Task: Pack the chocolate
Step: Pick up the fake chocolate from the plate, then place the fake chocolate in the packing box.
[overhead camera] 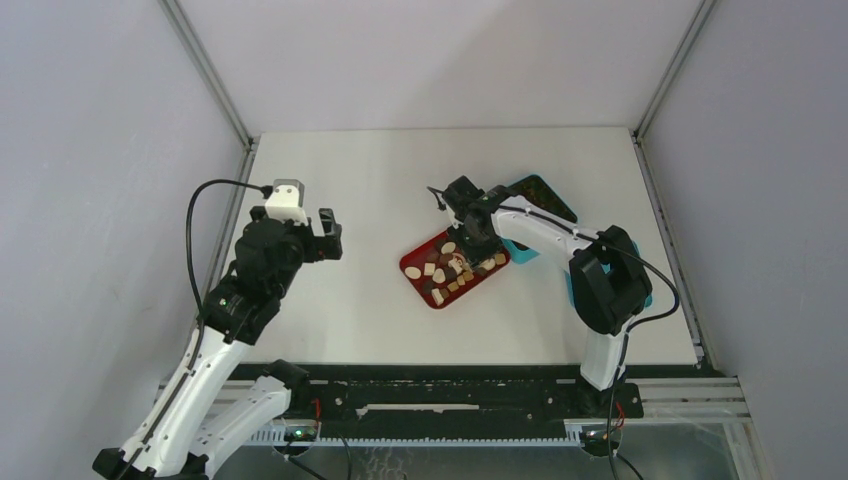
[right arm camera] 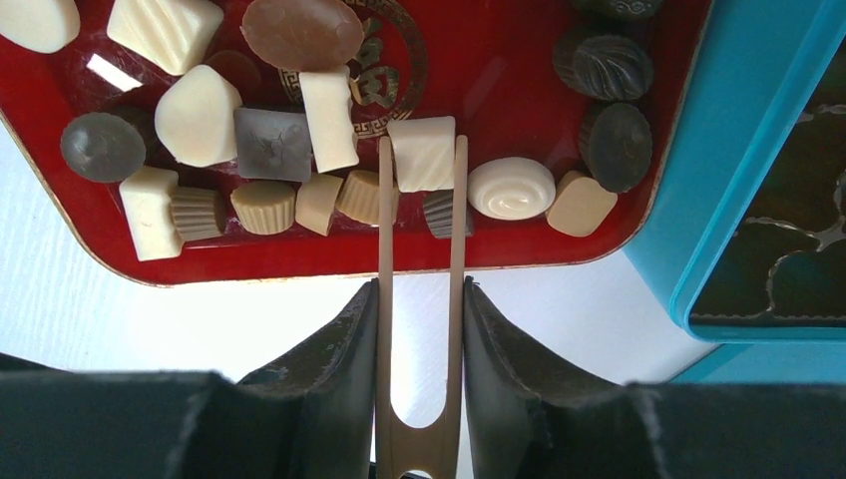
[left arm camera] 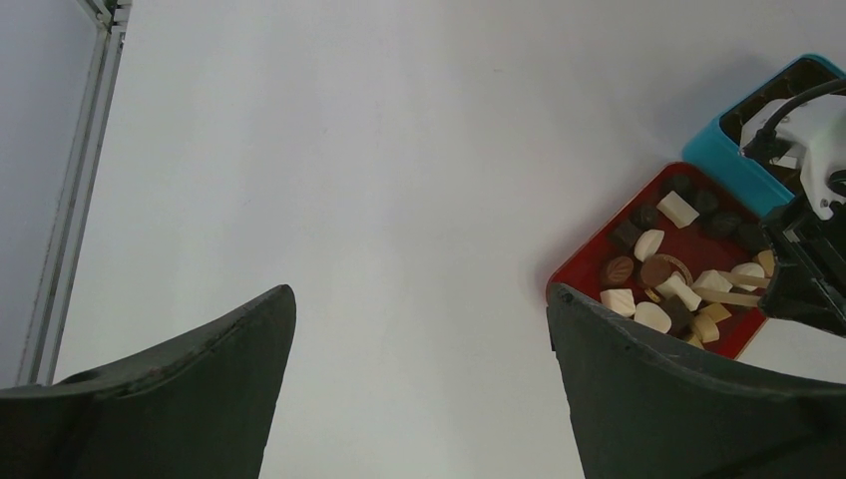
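Chocolate (overhead camera: 449,270) pieces, dark brown, tan and cream-white, lie loose in a red tray (overhead camera: 411,264). My right gripper (right arm camera: 420,290) is shut on tan wooden tongs (right arm camera: 458,299), pressing both legs from outside. The tong tips stand on either side of one cream-white blocky chocolate (right arm camera: 423,153) in the red tray (right arm camera: 519,70), touching or nearly touching it. In the top view the right gripper (overhead camera: 476,240) hangs over the tray's right half. My left gripper (overhead camera: 329,236) is open and holds nothing, well left of the tray. Its fingers (left arm camera: 609,379) frame bare table, with the tray (left arm camera: 591,249) at right.
A teal box (right arm camera: 743,150) with a dark brown grid insert (right arm camera: 798,230) stands just right of the tray, its corner close to the tongs. In the top view the box (overhead camera: 521,251) lies partly under my right arm. Grey walls and metal rails bound the white table (overhead camera: 380,180).
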Controlling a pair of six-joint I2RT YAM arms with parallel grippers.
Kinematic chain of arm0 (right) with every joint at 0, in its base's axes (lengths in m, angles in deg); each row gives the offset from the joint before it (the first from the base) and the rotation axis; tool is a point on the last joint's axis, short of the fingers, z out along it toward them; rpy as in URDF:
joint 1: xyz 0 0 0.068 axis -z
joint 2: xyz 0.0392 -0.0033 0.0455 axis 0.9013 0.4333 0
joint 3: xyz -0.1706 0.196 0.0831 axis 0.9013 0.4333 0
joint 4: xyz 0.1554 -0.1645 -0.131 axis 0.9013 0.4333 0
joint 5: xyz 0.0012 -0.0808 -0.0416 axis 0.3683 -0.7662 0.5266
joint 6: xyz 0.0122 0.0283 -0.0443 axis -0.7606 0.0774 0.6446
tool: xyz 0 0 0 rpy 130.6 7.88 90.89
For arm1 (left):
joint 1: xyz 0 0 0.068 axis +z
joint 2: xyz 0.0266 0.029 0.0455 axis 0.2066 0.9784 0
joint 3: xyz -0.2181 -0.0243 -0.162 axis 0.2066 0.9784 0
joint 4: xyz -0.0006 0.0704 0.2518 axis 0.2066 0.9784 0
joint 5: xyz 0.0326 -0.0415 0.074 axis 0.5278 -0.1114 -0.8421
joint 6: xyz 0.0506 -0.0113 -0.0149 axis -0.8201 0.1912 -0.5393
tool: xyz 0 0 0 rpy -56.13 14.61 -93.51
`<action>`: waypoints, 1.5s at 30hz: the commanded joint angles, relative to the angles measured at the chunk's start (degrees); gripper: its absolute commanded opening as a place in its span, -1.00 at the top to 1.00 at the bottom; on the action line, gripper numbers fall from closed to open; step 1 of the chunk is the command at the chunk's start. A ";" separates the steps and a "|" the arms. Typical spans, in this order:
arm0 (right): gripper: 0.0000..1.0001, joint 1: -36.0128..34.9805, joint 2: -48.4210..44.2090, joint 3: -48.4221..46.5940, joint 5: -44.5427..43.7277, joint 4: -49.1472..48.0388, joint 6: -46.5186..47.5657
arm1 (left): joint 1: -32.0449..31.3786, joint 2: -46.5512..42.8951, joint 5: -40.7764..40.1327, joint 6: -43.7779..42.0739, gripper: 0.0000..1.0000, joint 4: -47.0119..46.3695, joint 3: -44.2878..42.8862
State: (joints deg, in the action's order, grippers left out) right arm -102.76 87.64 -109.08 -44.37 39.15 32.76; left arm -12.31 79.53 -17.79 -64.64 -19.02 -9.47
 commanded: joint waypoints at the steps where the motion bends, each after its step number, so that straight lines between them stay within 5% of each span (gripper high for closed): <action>1: 0.41 -0.11 -1.32 -2.80 -1.40 0.38 0.00 | 0.50 -0.67 0.89 -0.14 -1.00 -1.73 1.46; 5: 0.58 0.52 -3.89 -3.44 -1.63 0.31 -0.56 | 0.58 -0.82 0.78 0.01 -1.00 -1.73 1.48; 16: 0.59 5.06 -8.40 -8.89 -5.02 0.84 -1.64 | 0.84 -1.02 0.86 0.30 -1.00 -1.73 1.57; 37: 0.54 14.15 7.60 -22.40 -6.62 0.75 -2.98 | 1.11 -1.03 0.69 0.21 -1.00 -1.63 1.72; 45: 0.33 14.62 9.82 -23.52 -6.03 0.47 -3.06 | 1.11 -1.02 0.95 0.30 -1.00 -1.64 1.80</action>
State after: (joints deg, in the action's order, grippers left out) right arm -88.66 97.68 -129.91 -50.56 40.57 30.64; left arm -11.67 78.99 -17.29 -64.59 -19.02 -9.47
